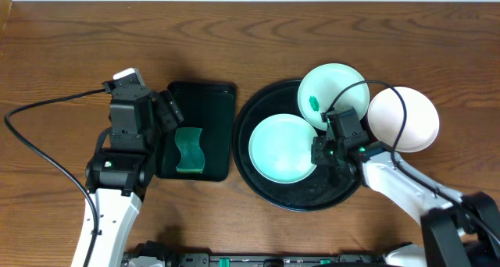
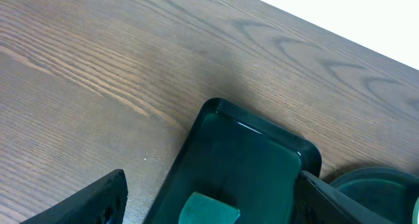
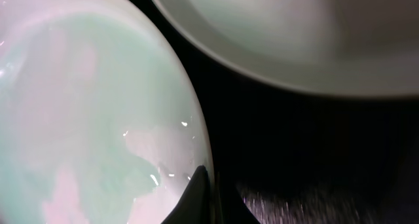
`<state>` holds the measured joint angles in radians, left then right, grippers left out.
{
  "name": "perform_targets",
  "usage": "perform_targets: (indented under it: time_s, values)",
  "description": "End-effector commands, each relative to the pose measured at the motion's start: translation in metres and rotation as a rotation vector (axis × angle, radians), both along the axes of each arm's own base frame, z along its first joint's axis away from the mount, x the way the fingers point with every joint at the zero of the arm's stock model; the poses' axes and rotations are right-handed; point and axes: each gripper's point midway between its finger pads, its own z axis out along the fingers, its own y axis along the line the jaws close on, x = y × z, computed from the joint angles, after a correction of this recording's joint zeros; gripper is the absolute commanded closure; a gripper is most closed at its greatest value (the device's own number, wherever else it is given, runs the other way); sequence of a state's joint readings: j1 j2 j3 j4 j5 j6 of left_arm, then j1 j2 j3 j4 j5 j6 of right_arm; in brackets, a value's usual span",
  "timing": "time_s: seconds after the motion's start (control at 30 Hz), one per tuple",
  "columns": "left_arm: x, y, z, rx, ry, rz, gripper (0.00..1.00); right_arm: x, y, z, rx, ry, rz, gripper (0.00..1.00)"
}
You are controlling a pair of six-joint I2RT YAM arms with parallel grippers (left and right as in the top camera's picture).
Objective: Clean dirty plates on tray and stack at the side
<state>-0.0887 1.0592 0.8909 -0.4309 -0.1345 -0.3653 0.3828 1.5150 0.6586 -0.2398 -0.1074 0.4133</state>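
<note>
Three plates in view: mint plate (image 1: 281, 148) lies flat in the round black tray (image 1: 301, 198), left of centre; smeared plate (image 1: 337, 91) sits at the tray's far edge, seemingly overhanging the rim, with a small green smear (image 1: 315, 103) on its left inner slope; white plate (image 1: 406, 120) is on the bench (image 1: 70, 48) just beside the tray on the right, and whether it touches the smeared plate I cannot tell. Right tool (image 3: 204, 190) is closed, tips meeting at the right-hand rim of the mint plate; the wrist view does not show whether the rim is nipped between them or the tips merely rest against it. Left tool (image 2: 213, 198) stands wide and empty over the rectangular black tray (image 2: 249, 145), green sponge (image 2: 209, 212) below, between its fingers. Handling judgement: plates look glazed and rigid, light to moderate in weight, brittle if dropped or knocked together; the gloss suggests slippery, more so if wet; the shallow curved wall offers no flat face. Best hold is likely the rim, one finger under the lip and one inside, at a stretch clear of the neighbouring plate and the tray rim; a thin pinch at one edge leaves the plate free to swing, so lift low and set down gently when stacking; the smear is small and probably needs only a light wipe.
</note>
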Motion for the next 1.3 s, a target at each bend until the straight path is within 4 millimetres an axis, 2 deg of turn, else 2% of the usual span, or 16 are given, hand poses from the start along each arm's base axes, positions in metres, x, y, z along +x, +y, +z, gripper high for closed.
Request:
perform_targets:
  time_s: [0.0,0.23,1.27]
  values:
    - [0.002,0.004,0.007,0.013,-0.015,0.012,0.19,0.002,-0.006,0.019,-0.023,-0.064,0.005,0.99]
    - [0.002,0.004,0.007,0.013,-0.015,0.012,0.19,-0.001,-0.013,0.035,-0.043,-0.098,-0.013,0.99]
    - [0.002,0.004,0.007,0.013,-0.015,0.012,0.19,-0.001,-0.014,0.037,-0.031,-0.094,-0.033,0.99]
